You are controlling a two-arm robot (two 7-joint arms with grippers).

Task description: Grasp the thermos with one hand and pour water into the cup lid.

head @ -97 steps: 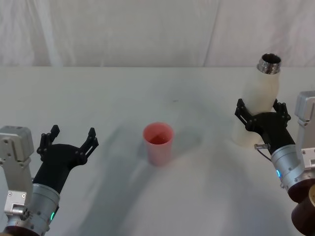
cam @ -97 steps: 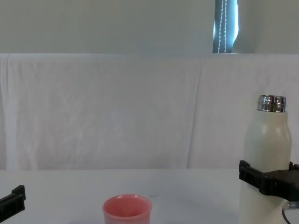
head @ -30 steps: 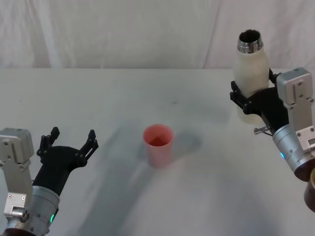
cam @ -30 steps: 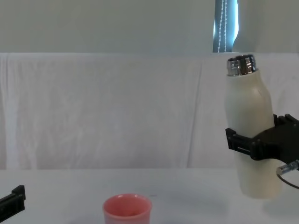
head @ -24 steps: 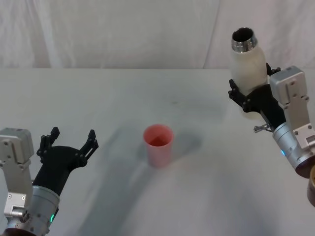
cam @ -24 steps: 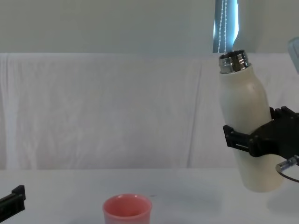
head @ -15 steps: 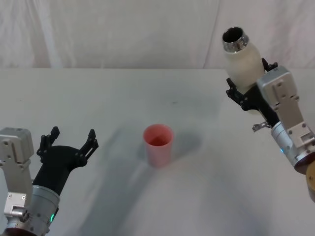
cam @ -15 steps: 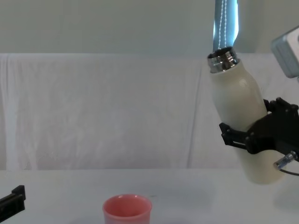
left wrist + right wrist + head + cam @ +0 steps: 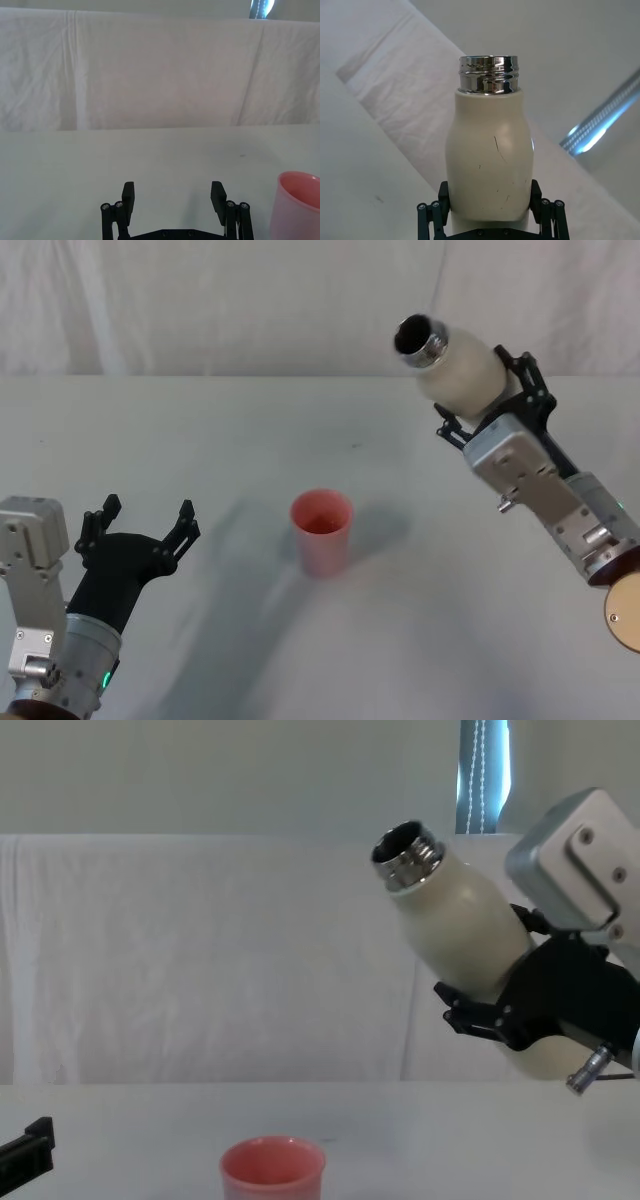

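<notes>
The thermos (image 9: 462, 370) is held off the tabletop (image 9: 240, 450) by the right hand (image 9: 487, 400), whose black fingers (image 9: 434, 215) clamp either side of the lower body of the bottle, as the right wrist view shows. The bottle is tilted well over, its shiny threaded steel neck (image 9: 406, 854) pointing up and toward the robot's left, the open mouth dark and facing across the tabletop. It hangs on the right side of the scene, above and well apart from the cup lid (image 9: 321, 532), with the mouth not yet over it. No water shows leaving the neck.

The cup lid stands upright on the tabletop near the middle, its pink rim open to the top; in the chest view (image 9: 272, 1172) it sits low, to the left of the tilted bottle.

The left hand (image 9: 141, 527) rests low at the near left of the tabletop, its fingers spread wide and holding nothing, with the cup lid just off to one side in the left wrist view (image 9: 298, 205)
</notes>
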